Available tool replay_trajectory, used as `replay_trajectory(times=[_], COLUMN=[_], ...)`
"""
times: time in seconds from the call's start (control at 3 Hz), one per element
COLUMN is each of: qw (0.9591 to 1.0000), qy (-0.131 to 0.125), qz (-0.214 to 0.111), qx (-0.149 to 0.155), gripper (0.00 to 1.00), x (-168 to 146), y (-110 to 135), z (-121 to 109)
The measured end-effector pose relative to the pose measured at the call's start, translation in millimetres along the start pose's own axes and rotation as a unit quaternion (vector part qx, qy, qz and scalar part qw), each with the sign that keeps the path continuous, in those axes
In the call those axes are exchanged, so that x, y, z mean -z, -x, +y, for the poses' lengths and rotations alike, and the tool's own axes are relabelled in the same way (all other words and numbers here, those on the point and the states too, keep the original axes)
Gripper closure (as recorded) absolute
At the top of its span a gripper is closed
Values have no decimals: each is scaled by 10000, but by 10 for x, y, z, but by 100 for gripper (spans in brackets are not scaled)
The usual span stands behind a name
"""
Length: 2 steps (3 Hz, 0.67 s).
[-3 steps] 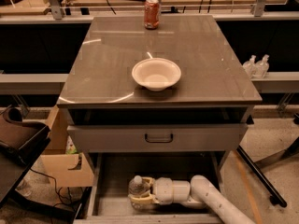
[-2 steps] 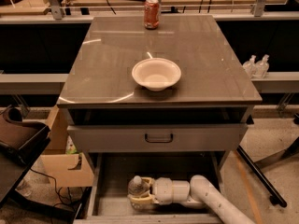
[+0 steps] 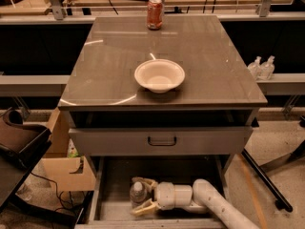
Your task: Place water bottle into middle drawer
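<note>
The water bottle (image 3: 138,194), clear with a white cap, stands upright in the open middle drawer (image 3: 114,175), near its front left. My gripper (image 3: 139,195) reaches in from the lower right, with the white arm (image 3: 214,204) lying across the drawer. Its tan fingers (image 3: 145,207) sit on either side of the bottle and are open. The bottle's base rests at or just above the drawer floor; I cannot tell which.
A white bowl (image 3: 159,75) sits on the cabinet top (image 3: 209,56), and a red soda can (image 3: 154,13) stands at its back edge. The grey drawer front with a black handle (image 3: 162,140) is above the open drawer. Two tiny clear bottles (image 3: 261,67) stand at the right. A cardboard box (image 3: 62,166) stands at the left.
</note>
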<state>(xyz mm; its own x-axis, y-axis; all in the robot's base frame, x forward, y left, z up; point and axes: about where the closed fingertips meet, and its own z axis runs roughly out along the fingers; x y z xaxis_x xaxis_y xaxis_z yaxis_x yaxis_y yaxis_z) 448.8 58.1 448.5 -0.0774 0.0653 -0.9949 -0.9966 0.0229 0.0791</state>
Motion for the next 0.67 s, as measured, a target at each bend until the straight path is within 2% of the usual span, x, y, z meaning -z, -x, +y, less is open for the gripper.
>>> replay_trajectory(times=[0.33, 0.67], qw=[10000, 10000], qy=[12, 12], qz=[-4, -4], qx=[-2, -2], gripper=[0, 0], x=[-11, -11], y=[1, 1], z=[6, 6])
